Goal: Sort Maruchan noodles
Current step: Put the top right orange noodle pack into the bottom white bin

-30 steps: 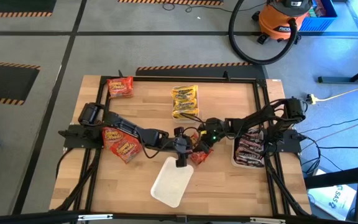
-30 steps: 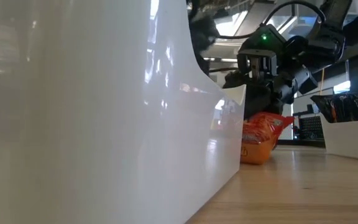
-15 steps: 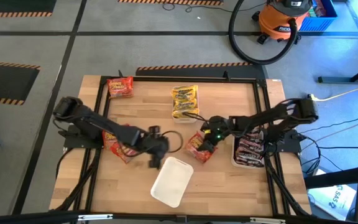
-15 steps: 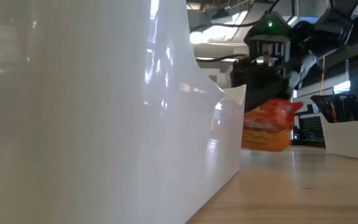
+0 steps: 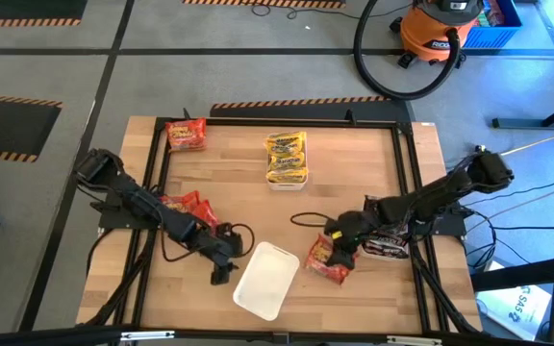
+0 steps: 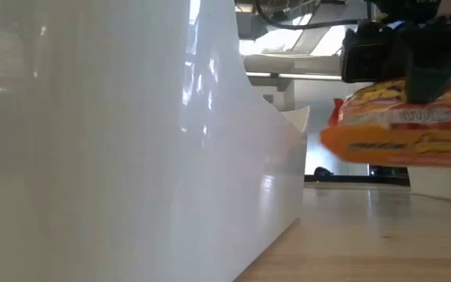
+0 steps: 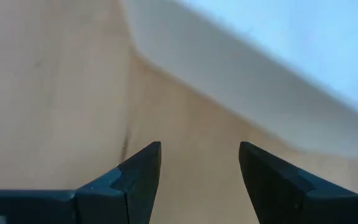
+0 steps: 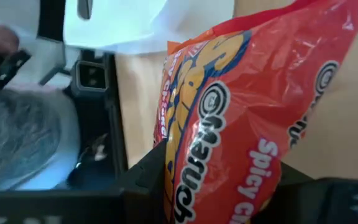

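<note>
My right gripper (image 5: pixel 340 240) is shut on a red Maruchan noodle packet (image 5: pixel 327 260) near the table's front, right of an empty white tray (image 5: pixel 275 288). In the low view the packet (image 6: pixel 402 129) hangs clear of the wood. My left gripper (image 5: pixel 221 272) is open and holds nothing, low over the bare table just left of that tray (image 7: pixel 260 87). More red packets lie at the far left (image 5: pixel 186 133) and by the left arm (image 5: pixel 187 206). Yellow packets (image 5: pixel 287 154) fill a tray at the far middle. Dark packets (image 5: pixel 389 234) fill a tray at the right. My right gripper pinches the red packet between its two fingers at the end nearest the right arm (image 8: pixel 219 168). The fingers come slanting down from the table's right side. The packet juts out past the fingers toward the empty white tray, roughly level and lifted clear of the table (image 6: pixel 382 145).
The empty white tray's wall (image 6: pixel 131 141) fills the left of the low view. A black cable (image 5: pixel 306 217) loops across the table's middle. Bare wood (image 5: pixel 373 298) lies in front of the right gripper, toward the near right.
My right gripper has lifted the red packet off the table and carried it toward the near edge and a little right. My left gripper has drawn back from the table's middle toward the left and near edge, past the white tray's left corner, staying open.
</note>
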### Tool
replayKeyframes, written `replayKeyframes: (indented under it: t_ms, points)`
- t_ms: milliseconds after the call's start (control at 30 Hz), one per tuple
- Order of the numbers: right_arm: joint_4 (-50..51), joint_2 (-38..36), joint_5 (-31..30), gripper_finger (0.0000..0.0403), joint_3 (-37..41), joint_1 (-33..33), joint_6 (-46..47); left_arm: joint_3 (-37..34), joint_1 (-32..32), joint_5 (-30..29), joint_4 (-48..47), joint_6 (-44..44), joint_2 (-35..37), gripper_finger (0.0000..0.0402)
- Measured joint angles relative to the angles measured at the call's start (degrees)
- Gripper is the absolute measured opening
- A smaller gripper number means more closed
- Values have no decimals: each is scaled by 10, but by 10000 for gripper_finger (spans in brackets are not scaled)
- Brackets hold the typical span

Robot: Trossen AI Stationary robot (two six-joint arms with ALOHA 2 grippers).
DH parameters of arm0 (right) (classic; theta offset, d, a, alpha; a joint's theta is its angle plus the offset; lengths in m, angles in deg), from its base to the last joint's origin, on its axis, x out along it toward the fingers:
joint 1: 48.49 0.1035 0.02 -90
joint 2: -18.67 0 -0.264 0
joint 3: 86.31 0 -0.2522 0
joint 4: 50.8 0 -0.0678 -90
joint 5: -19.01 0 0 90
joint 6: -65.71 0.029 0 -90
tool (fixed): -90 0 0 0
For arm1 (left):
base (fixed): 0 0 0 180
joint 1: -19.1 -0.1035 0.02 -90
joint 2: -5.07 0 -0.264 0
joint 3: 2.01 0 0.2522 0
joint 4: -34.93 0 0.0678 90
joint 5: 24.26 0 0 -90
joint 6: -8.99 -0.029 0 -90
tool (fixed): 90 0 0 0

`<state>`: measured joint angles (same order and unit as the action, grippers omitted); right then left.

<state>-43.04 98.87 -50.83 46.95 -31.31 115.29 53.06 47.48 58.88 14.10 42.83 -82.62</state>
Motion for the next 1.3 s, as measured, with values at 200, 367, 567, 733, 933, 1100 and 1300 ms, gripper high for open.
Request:
replayKeyframes:
  t_ms: [200, 367, 567, 733, 933, 1100, 1300]
  points:
    - [-51, 24, -75, 122, -1, 24, 7, 0, 3, 5, 66, 1, -34, 211]
    - [-45, 25, -122, 122, -1, 18, -12, 3, 2, 6, 136, 3, -74, 211]
    - [-18, 17, -95, 122, -1, -11, -21, 10, -10, -17, 166, 5, -88, 211]
    - [104, -25, -51, 122, -43, -40, -35, 10, -17, -44, 197, 15, -88, 211]
    - [278, -48, -125, 122, -177, -41, -93, 10, -17, -59, 192, 15, -88, 211]
    - [293, -6, -168, 122, -270, -3, -128, 10, -16, -74, 189, 16, -88, 211]
    - [323, 105, -187, 122, -397, 39, -190, 10, -12, -78, 179, 16, -88, 211]
